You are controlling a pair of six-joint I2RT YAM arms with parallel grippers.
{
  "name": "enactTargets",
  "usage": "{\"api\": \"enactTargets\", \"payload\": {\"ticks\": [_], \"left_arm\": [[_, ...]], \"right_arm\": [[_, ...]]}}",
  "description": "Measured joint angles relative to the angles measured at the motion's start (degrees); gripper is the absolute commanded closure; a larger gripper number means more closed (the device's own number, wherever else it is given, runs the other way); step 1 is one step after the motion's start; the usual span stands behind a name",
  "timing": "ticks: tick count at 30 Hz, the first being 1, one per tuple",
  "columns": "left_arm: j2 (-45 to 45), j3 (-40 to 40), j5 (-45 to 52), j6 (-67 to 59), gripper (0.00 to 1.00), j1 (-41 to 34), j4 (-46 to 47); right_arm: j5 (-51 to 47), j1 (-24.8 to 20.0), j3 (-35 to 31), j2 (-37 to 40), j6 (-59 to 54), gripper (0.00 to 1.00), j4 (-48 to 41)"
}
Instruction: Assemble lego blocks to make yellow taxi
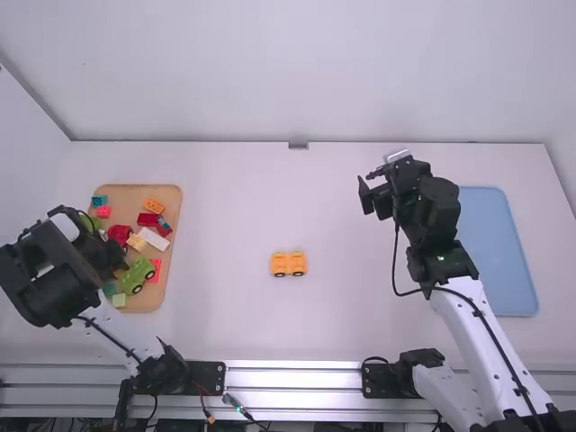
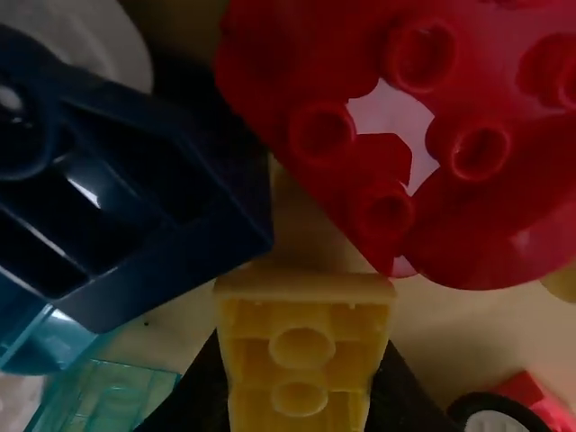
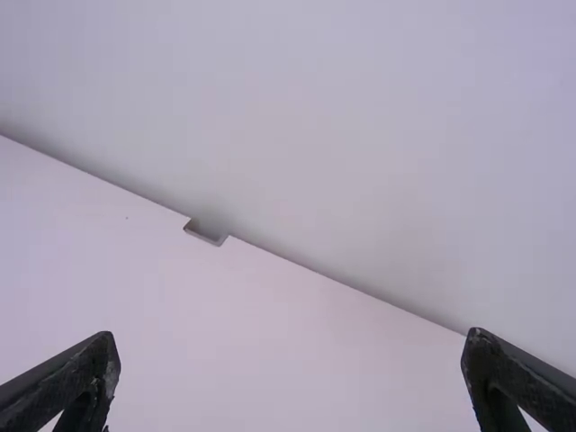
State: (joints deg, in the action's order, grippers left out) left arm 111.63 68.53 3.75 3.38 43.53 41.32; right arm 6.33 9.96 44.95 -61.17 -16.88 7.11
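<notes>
The right arm's white link (image 1: 490, 360) is joined to angular black housings (image 1: 432, 211). A thin black cable (image 1: 394, 270) is looped beside them and fastened along the link by small black clips. The right tool (image 1: 365, 186) is fitted with tapering black fingers (image 3: 517, 376). The left arm (image 1: 31, 288) is likewise built in black and white, with black cables attached.

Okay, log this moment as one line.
left hand: shut on yellow block, over wooden tray | right hand: open, empty | wheeled yellow piece: on table
</notes>
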Motion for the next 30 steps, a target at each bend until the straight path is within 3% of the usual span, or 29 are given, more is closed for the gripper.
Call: {"api": "enactTargets", "payload": {"ticks": [8, 17, 21, 23, 25, 27, 30], "left_arm": [[-2.47, 4.15, 0.98, 1.36, 0.98, -0.09, 2.75], [-21.57, 4.0, 12.9, -3.26, 0.95, -3.3, 1.18], [-30.6, 0.66, 19.43, -7.72, 0.74, -11.28, -2.67], [-34.71, -2.97, 23.3, -10.25, 0.66, -18.84, -7.61], [-36.63, -5.27, 25.44, -10.91, 0.65, -24.28, -11.13], [-38.12, -8.02, 27.82, -10.75, 0.72, -31.47, -15.41], [-38.25, -10.01, 29.77, -10.51, 0.71, -37.94, -19.76]], "right_arm": [[2.29, 0.0, 0.0, 0.0, -0.02, 0.01, 0.39], [3.19, -0.26, 0.11, -2.84, 4.55, 0.01, 5.7], [8.92, -2.01, 0.2, -8.48, 7.67, 0.01, 10.54], [16.2, -3.8, 0.2, -12.66, 9.99, 0.01, 15.39], [21.92, -5.03, 0.2, -15.41, 11.54, 0.01, 18.71], [31.56, -6.56, 0.24, -19.52, 14.14, 0.01, 24.83], [41.38, -7.41, 0.39, -23.8, 17.59, 0.01, 32.94]]}}
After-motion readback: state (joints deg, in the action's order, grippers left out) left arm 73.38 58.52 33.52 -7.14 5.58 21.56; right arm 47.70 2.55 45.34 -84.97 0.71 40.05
